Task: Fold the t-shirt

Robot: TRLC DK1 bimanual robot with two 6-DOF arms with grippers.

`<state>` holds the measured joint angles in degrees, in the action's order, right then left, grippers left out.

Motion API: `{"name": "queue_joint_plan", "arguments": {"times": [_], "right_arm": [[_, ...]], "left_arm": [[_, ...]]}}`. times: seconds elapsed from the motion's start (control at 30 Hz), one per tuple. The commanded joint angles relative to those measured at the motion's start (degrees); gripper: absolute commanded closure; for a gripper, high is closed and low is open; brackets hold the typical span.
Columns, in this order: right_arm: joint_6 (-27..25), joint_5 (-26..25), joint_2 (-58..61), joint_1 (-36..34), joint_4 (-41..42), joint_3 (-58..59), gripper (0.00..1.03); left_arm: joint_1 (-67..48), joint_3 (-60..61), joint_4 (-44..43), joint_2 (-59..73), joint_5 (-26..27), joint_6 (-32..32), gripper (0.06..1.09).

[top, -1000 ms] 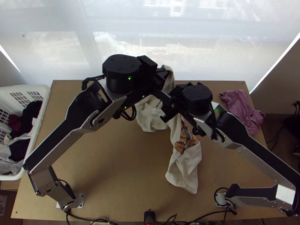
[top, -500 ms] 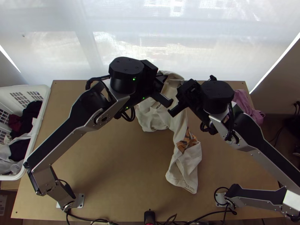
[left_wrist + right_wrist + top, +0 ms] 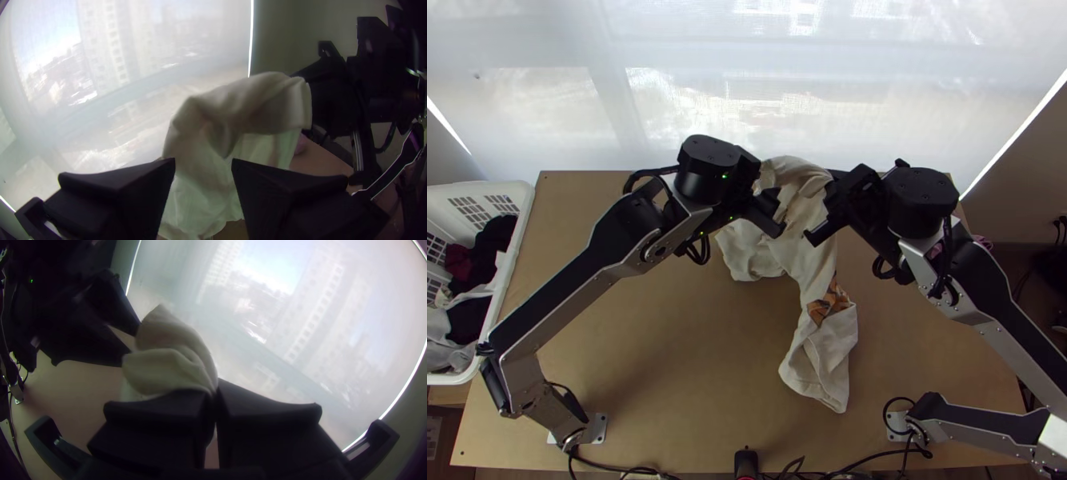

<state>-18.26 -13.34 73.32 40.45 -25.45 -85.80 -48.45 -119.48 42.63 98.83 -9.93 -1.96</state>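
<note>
Right gripper (image 3: pixel 215 391): closed on a gathered part of the cream t-shirt (image 3: pixel 819 348). Left gripper (image 3: pixel 203 163): open, nothing gripped, placed beside the raised cloth. T-shirt: lifted and bunched toward the table's (image 3: pixel 667 360) far edge, its lower length trailed toward the near edge. Progress: no neat fold is seen; flattening, aligning and folding are judged outstanding. Laundry basket (image 3: pixel 478 285): set at the left edge.

Sheer blind (image 3: pixel 907 96), brightly backlit
</note>
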Motion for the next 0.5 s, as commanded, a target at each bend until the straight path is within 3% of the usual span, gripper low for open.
{"name": "queue_joint_plan", "arguments": {"times": [0.0,0.1,0.23,0.47], "right_arm": [[1.5,3.5,-0.5,-2.7,-1.5,2.5,1.00],[2.2,4.6,-0.5,-4.1,-1.5,3.0,1.00],[2.5,5.4,0.0,-5.5,-1.2,3.3,1.00],[2.8,6.8,0.8,-7.5,-0.7,3.3,1.00]], "left_arm": [[-0.5,11.8,1.6,-6.6,0.1,-0.4,0.26],[-1.7,18.2,4.3,-10.4,1.1,-0.4,0.12],[-4.1,27.5,6.9,-14.2,6.2,-0.4,0.12],[-9.5,36.0,9.2,-12.3,9.8,0.1,0.12]]}}
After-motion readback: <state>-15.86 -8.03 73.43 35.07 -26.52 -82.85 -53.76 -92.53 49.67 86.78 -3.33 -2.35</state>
